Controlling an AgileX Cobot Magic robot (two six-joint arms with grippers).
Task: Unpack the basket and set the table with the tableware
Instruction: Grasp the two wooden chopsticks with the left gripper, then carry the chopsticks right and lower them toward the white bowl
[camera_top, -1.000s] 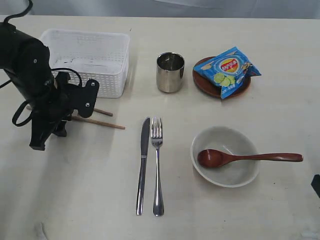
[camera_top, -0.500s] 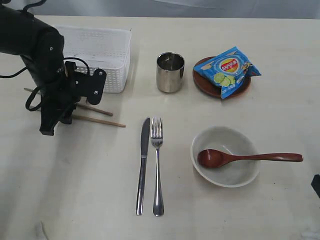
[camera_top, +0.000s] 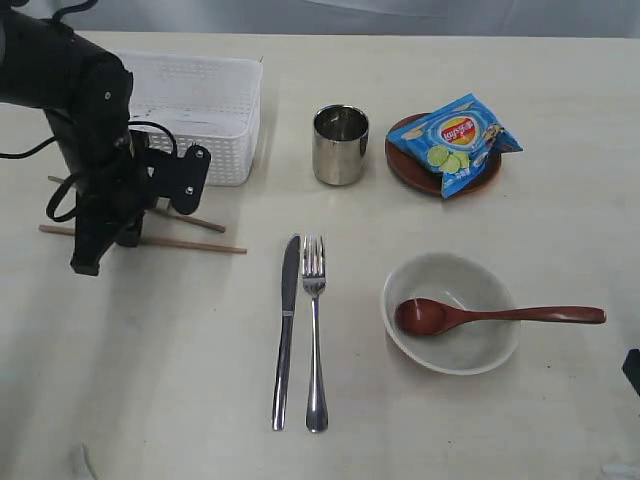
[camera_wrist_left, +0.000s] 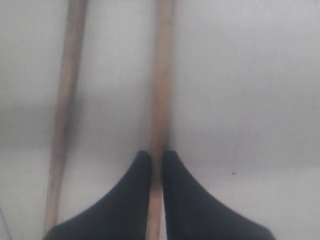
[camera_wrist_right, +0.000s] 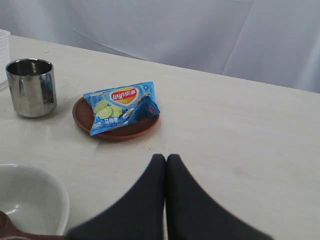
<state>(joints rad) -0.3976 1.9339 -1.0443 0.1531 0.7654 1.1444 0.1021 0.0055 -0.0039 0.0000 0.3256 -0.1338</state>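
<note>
Two thin wooden chopsticks lie on the table (camera_top: 180, 380) in front of the white basket (camera_top: 200, 105). My left gripper (camera_top: 92, 245) is down on them, shut on the nearer chopstick (camera_top: 200, 245). In the left wrist view that chopstick (camera_wrist_left: 161, 100) runs between the fingers, with the other chopstick (camera_wrist_left: 65, 100) beside it. The knife (camera_top: 285, 330) and fork (camera_top: 316, 330) lie side by side. The wooden spoon (camera_top: 500, 315) rests in the bowl (camera_top: 450, 345). My right gripper (camera_wrist_right: 166, 159) is shut on nothing, high over the table.
The steel cup (camera_top: 340, 145) stands right of the basket. A blue chips bag (camera_top: 455, 140) lies on the red-brown plate (camera_top: 405, 165). In the right wrist view, cup (camera_wrist_right: 31, 87), bag (camera_wrist_right: 122, 107) and plate (camera_wrist_right: 117, 132) lie ahead, the bowl (camera_wrist_right: 30, 200) closer.
The left arm has moved back toward the basket, then a little left. The nearer chopstick has shifted left with it, so its left end now sticks out past the arm.
</note>
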